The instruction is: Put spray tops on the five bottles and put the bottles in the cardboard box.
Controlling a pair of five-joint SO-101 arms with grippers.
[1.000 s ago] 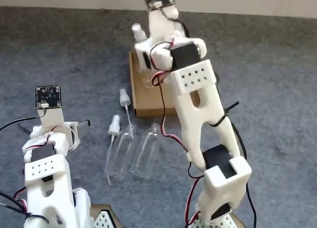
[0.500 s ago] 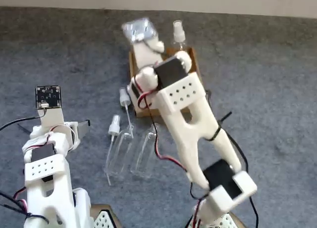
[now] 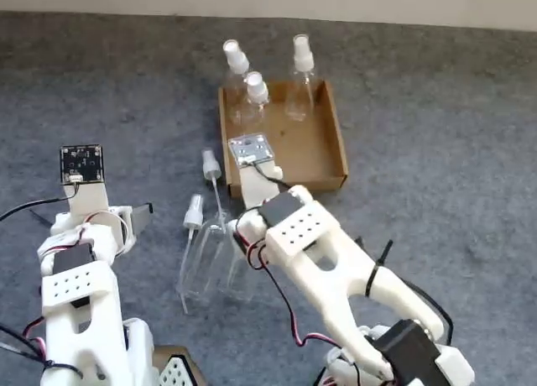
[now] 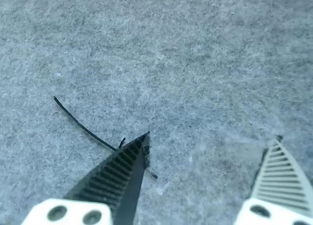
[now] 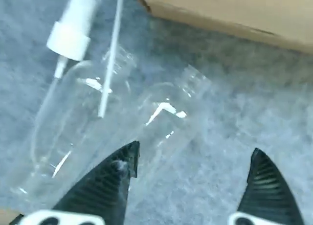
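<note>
The cardboard box (image 3: pixel 323 155) lies at the far middle of the carpet. At its far end are three capped bottles (image 3: pixel 256 96). Two clear bottles without tops lie side by side on the carpet; in the right wrist view they are one bottle (image 5: pixel 168 120) and the other bottle (image 5: pixel 68 132). Two loose spray tops (image 3: pixel 194 211) rest beside them, one spray top (image 5: pixel 73 29) near a bottle neck. My right gripper (image 5: pixel 190 171) hangs open just above the nearer bottle. My left gripper (image 4: pixel 210 139) is open over bare carpet at the left.
A thin black cable tie (image 4: pixel 80 124) lies on the carpet by the left gripper. The box's near wall (image 5: pixel 230 17) stands just beyond the lying bottles. Grey carpet (image 3: pixel 453 151) stretches right of the box.
The right arm has swung back from over the box to the two lying bottles, uncovering the capped bottles in the box. The left arm has not moved.
</note>
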